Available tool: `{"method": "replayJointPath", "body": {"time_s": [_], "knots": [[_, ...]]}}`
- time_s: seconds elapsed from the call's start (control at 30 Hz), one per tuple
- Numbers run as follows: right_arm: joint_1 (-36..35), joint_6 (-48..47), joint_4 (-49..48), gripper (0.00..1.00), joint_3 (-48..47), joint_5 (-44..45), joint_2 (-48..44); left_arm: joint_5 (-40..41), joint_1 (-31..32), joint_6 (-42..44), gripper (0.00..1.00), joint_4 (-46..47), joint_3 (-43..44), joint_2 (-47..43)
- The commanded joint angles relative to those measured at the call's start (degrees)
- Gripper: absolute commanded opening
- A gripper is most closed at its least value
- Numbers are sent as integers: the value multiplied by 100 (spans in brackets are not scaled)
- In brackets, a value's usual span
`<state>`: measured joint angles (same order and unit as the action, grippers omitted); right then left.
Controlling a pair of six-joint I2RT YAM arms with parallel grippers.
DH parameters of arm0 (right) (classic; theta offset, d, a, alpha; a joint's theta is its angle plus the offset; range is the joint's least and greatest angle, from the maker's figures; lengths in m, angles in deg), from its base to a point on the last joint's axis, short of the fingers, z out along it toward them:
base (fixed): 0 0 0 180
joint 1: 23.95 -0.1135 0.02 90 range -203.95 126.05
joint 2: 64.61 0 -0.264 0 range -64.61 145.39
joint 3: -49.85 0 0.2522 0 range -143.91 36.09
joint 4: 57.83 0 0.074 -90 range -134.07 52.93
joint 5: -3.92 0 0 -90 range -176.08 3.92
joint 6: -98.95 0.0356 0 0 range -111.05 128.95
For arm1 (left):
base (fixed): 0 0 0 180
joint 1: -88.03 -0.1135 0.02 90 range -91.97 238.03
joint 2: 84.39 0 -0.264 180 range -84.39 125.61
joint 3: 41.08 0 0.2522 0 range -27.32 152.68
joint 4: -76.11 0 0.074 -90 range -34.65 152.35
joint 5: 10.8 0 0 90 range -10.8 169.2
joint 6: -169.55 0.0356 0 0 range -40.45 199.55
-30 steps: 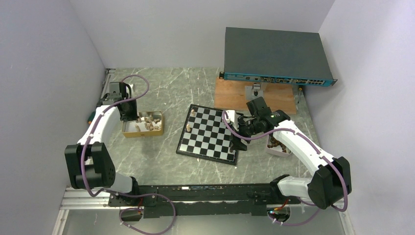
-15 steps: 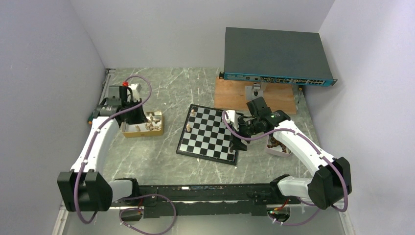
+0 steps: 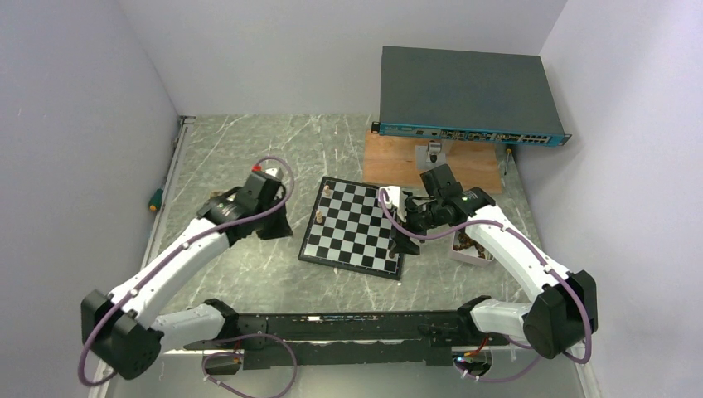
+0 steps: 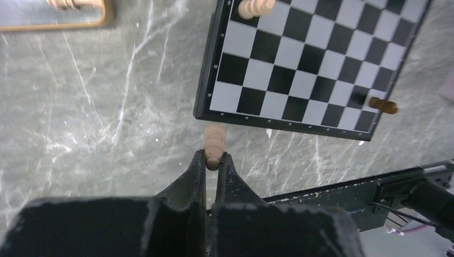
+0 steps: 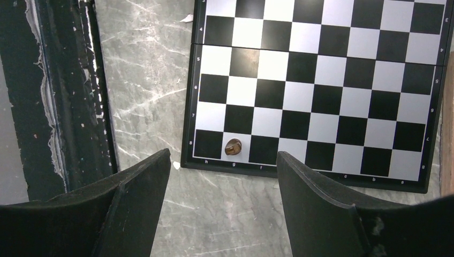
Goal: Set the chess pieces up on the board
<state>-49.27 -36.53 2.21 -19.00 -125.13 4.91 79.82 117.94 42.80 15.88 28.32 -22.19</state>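
Nearest, my left gripper (image 4: 213, 160) is clamped on one turned wooden tan piece (image 4: 213, 144) over veined grey marble (image 4: 107, 123), just beside the board (image 4: 300, 59) — glossy black and silver checks. On it stand two tan chessmen (image 3: 326, 191) and one dark piece (image 5: 233, 146) — my right gripper (image 5: 224, 155) hangs wide open above that one.

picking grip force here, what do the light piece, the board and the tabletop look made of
Light piece: probably turned wood; pale tan, matt, with lathe-style rings.
Board: smooth, faintly glossy black and silvery-white squares; plastic or coated metal, the look leaves it open.
Tabletop: grey-green with white veins; marble-like stone or a printed laminate.
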Motion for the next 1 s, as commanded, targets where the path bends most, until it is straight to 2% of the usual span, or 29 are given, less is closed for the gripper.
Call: {"method": "replayJointPath", "body": {"time_s": [0.0, 0.17, 0.4, 0.97], "knots": [[59, -116, -97, 75, 16, -105, -151, 979, 579, -1170, 0, -447, 543, 674], [115, -119, -108, 76, 32, -112, -178, 1311, 1159, -1369, 0, -536, 963, 1347], [133, -128, -119, 76, 51, -97, -176, 1442, 1625, -1323, 0, -487, 1347, 2168], [137, -151, -141, 76, 77, -59, -147, 1318, 1789, -1176, 0, 47, 1277, 2803]]}}
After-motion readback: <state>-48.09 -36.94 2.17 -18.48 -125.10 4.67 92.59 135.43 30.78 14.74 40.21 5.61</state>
